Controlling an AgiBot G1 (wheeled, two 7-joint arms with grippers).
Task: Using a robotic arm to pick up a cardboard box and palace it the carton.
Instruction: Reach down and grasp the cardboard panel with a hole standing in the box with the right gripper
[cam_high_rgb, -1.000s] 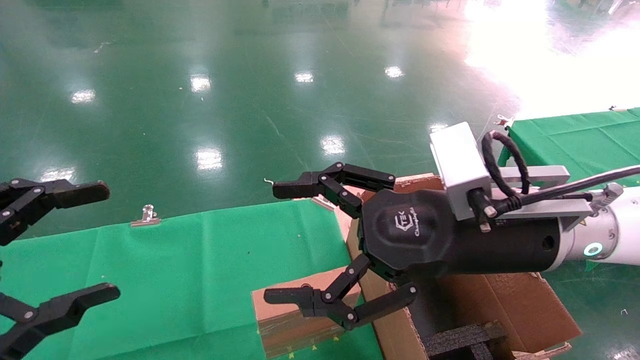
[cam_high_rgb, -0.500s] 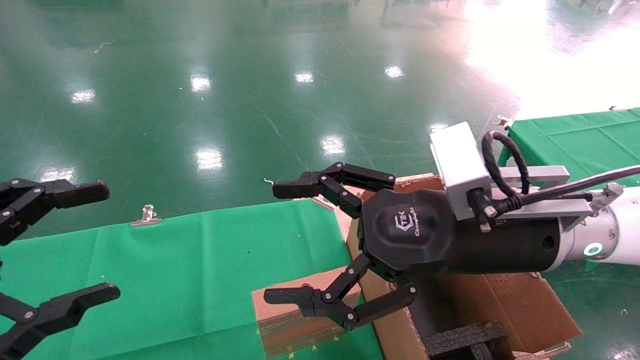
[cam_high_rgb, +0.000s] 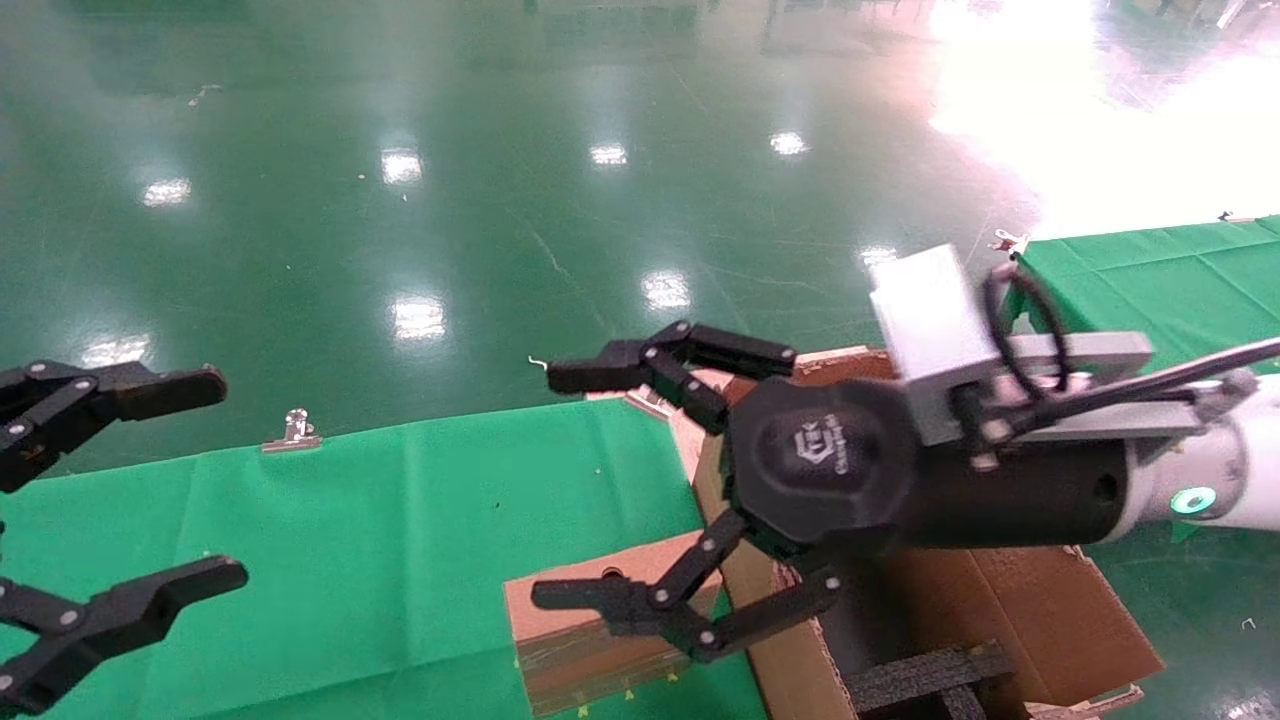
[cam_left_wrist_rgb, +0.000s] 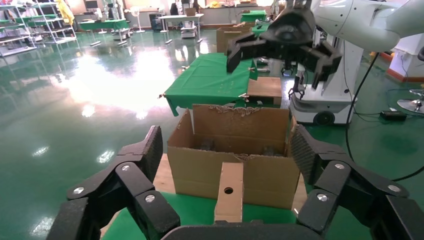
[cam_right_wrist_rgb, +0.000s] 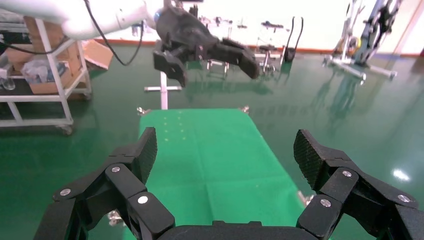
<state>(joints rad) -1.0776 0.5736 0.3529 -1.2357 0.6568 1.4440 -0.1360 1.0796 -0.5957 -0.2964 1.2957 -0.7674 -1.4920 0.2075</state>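
The small cardboard box (cam_high_rgb: 585, 640) stands on the green-clothed table (cam_high_rgb: 400, 520), against the large carton (cam_high_rgb: 1010, 610) with black foam (cam_high_rgb: 925, 680) inside. My right gripper (cam_high_rgb: 567, 485), on the white robotic arm (cam_high_rgb: 1230, 470), is open and empty and hovers above the box, pointing left. The box is hidden in the right wrist view, where the right gripper (cam_right_wrist_rgb: 226, 149) faces along the table (cam_right_wrist_rgb: 210, 150). My left gripper (cam_high_rgb: 210, 478) is open and empty at the far left. The left wrist view shows the left gripper (cam_left_wrist_rgb: 226, 146), the box (cam_left_wrist_rgb: 229, 192) with its round hole, and the carton (cam_left_wrist_rgb: 200, 165).
Metal clips (cam_high_rgb: 292, 432) hold the green cloth at the table's far edge. A second green table (cam_high_rgb: 1150, 270) stands at the right. Shiny green floor lies beyond. The left wrist view shows the robot base (cam_left_wrist_rgb: 330, 100) behind the carton.
My right wrist and its grey camera block have just begun to move, with the fingers staying open. My left gripper has just begun to close. The box and carton have not moved.
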